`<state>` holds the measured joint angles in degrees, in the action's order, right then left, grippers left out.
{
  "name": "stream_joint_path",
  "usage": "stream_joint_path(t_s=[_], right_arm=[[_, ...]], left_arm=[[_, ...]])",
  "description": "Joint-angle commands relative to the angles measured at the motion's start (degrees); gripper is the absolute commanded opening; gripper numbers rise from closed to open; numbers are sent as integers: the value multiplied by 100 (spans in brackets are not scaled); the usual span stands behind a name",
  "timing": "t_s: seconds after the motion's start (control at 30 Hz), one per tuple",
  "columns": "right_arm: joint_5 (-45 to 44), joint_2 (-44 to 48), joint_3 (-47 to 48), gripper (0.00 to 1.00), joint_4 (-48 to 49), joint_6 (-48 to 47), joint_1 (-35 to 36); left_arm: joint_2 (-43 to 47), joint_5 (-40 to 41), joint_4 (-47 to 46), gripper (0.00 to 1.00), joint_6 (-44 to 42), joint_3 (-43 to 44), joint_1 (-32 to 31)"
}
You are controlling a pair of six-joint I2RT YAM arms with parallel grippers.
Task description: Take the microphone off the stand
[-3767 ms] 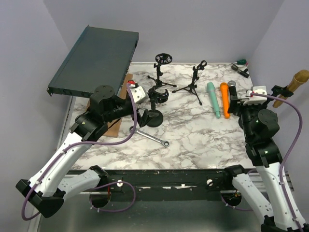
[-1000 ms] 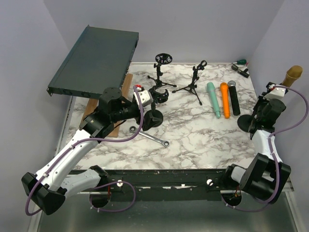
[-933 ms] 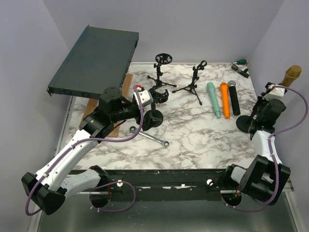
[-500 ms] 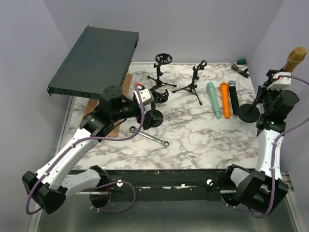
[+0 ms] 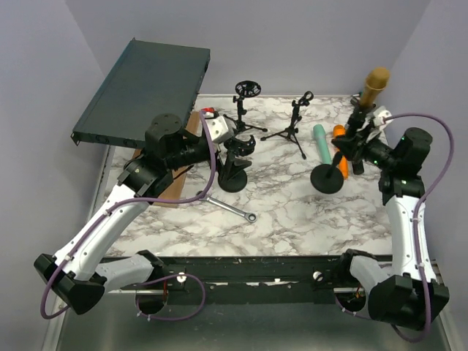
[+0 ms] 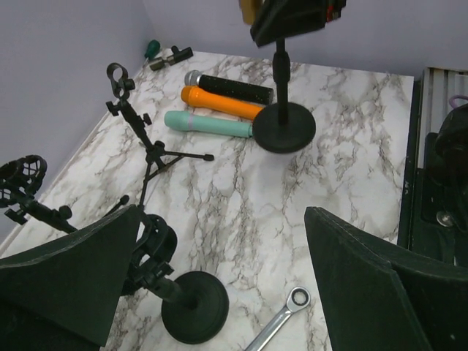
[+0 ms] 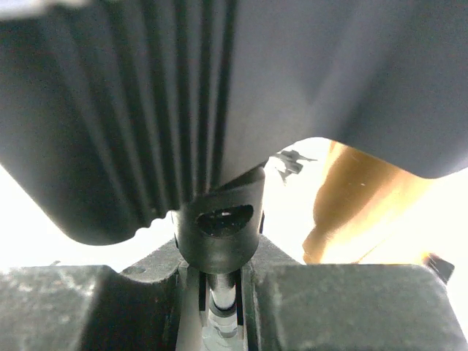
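Observation:
The gold microphone (image 5: 376,82) sits in the clip at the top of a black round-base stand (image 5: 327,178). My right gripper (image 5: 357,140) is shut on that stand's pole just under the clip. In the right wrist view the jaws (image 7: 219,281) pinch the thin pole (image 7: 223,292), with the gold microphone (image 7: 358,212) blurred to the right. The left wrist view shows the stand's base (image 6: 284,126) down by the table beside the teal microphone (image 6: 208,124). My left gripper (image 5: 223,139) hangs wide open with nothing in it, its fingers (image 6: 66,278) framing the table.
An empty round-base stand (image 5: 232,175) stands under my left gripper, with a wrench (image 5: 230,208) beside it. Teal (image 5: 322,146), orange (image 6: 223,102) and black (image 6: 230,88) microphones lie at the right. Two tripod stands (image 5: 292,124) are at the back, and a tilted dark case (image 5: 146,88) at far left.
My right arm has swung the stand with the gold microphone from the table's right edge leftward, over the lying microphones. The left arm rose a little and stays open.

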<state>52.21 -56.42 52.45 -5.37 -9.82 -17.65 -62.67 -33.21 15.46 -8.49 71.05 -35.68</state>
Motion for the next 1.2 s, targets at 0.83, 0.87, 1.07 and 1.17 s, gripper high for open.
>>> stream_joint_path(t_s=[0.83,0.87,1.07,1.17], right_arm=[[1371,-571,-1801,1,1252,-1681,3215],[1361,-564,-1822,1,1184,-1736,3213],[1250,-516,-1846,1,720,-2065,3214],[1227,-526,-1823,1,593,-2133,3207]], left_arm=[[-2042,-366,-875,99,234,1492,-383],[-2103,-419,-906,99,242,1486,-388],[-2408,-936,-1072,98,278,1549,-466],[-2582,-1300,-1100,99,322,1686,-492]])
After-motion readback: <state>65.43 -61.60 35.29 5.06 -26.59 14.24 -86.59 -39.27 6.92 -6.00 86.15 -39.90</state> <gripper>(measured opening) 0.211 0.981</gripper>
